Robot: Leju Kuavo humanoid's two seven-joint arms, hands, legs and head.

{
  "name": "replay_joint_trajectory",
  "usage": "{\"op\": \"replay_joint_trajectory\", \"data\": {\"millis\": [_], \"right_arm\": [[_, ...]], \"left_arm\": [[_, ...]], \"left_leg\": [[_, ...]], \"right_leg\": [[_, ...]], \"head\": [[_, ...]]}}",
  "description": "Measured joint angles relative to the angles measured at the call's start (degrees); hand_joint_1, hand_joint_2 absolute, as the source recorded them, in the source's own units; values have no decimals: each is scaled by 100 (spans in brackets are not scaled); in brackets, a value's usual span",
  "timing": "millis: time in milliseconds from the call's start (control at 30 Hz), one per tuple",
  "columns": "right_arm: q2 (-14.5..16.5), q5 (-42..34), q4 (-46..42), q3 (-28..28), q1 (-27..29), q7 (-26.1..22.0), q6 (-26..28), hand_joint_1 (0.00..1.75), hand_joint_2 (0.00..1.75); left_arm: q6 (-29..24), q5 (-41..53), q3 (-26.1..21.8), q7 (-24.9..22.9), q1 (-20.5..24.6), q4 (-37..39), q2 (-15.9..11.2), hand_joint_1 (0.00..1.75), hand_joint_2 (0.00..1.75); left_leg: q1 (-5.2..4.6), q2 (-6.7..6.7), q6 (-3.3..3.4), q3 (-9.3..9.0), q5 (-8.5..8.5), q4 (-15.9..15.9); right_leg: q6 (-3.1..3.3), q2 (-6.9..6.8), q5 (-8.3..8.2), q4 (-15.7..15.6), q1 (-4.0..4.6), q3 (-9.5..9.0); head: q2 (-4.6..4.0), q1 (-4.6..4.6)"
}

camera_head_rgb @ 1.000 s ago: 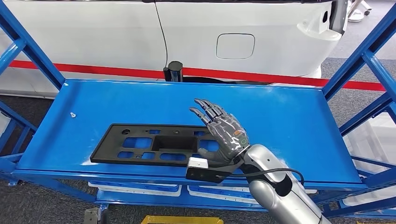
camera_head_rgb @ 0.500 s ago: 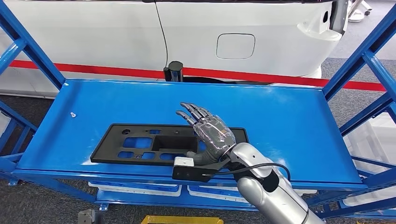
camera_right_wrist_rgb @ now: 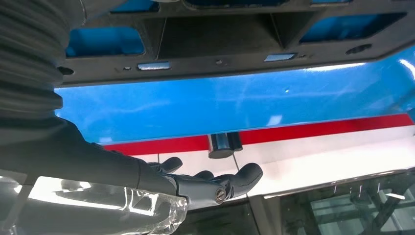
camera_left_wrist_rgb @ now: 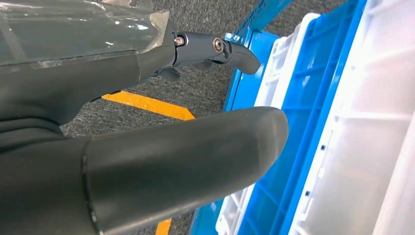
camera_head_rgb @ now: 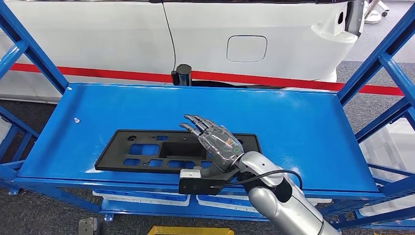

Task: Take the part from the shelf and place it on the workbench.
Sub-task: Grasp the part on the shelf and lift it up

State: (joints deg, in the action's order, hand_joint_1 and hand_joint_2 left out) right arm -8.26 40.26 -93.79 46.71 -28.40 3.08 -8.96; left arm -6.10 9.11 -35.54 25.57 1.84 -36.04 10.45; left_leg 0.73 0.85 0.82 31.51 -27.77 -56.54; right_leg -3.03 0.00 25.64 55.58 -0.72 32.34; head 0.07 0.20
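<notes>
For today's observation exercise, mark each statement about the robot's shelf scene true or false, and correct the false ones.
1. The black part lies flat on the blue shelf. True.
2. The right hand is above the part with its fingers spread. True.
3. The right hand holds the part lifted clear of the shelf. False: the part rests on the shelf, not gripped.
4. The stripe on the floor behind the shelf is yellow. False: it is red.
5. The left hand holds a white crate. False: it holds nothing.

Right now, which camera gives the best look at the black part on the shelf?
The head view: the black part lies nearly whole, under the right hand. The right wrist view catches only one long edge with cutouts.
</notes>
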Motion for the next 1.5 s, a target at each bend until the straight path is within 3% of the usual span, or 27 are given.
{"op": "replay_joint_trajectory", "data": {"millis": [1033, 1500], "right_arm": [[-176, -17, -260, 274, 293, 202, -159, 0, 175], [-180, 485, 132, 237, 599, 291, 419, 0, 175]], "left_arm": [[261, 560, -516, -58, -86, -230, 138, 0, 0], [304, 777, -618, 33, 63, -5, 105, 0, 0]], "left_leg": [[0, -1, 0, -6, 0, 0], [0, -1, 0, -7, 0, 0]], "right_leg": [[0, 0, 0, 0, 0, -3], [0, 1, 0, 0, 0, -5]], "head": [[0, 2], [0, 2]]}}
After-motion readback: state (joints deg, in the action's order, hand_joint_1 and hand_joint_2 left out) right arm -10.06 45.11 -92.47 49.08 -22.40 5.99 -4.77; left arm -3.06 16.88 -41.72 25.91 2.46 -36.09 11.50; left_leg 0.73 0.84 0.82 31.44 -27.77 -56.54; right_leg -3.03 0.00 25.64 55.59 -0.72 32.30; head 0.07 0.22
